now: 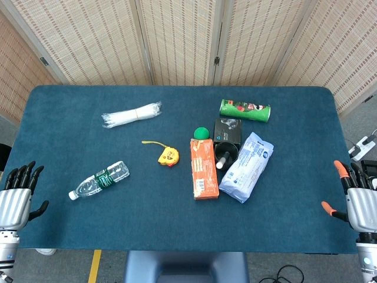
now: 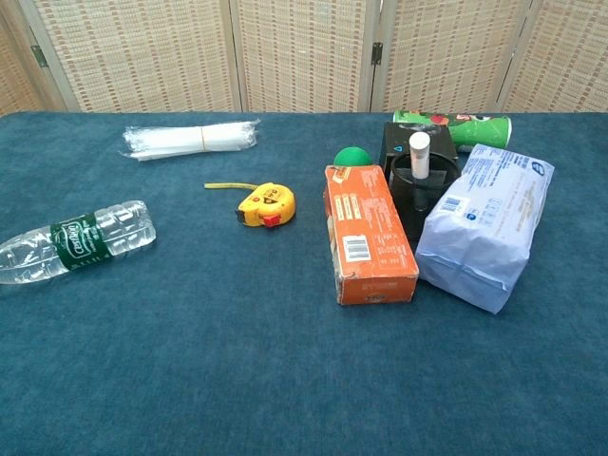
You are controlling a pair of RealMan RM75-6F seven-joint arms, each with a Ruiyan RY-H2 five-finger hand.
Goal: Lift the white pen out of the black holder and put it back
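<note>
The white pen [image 1: 222, 160] [image 2: 419, 155] stands upright in the round black holder [image 1: 225, 154] [image 2: 415, 190], wedged between the orange box [image 1: 204, 168] [image 2: 368, 233] and the pale blue packet [image 1: 247, 167] [image 2: 484, 223]. My left hand [image 1: 17, 194] hovers at the table's left front edge, fingers spread and empty. My right hand [image 1: 356, 197], with orange fingertips, hangs at the right front edge, also spread and empty. Neither hand shows in the chest view. Both are far from the pen.
A green can [image 1: 245, 110] lies behind a black box [image 1: 227, 130]. A green ball [image 1: 202, 133] sits beside the orange box. A yellow tape measure [image 1: 167, 155], a water bottle [image 1: 99, 180] and a bundle of white straws [image 1: 131, 114] lie on the left half.
</note>
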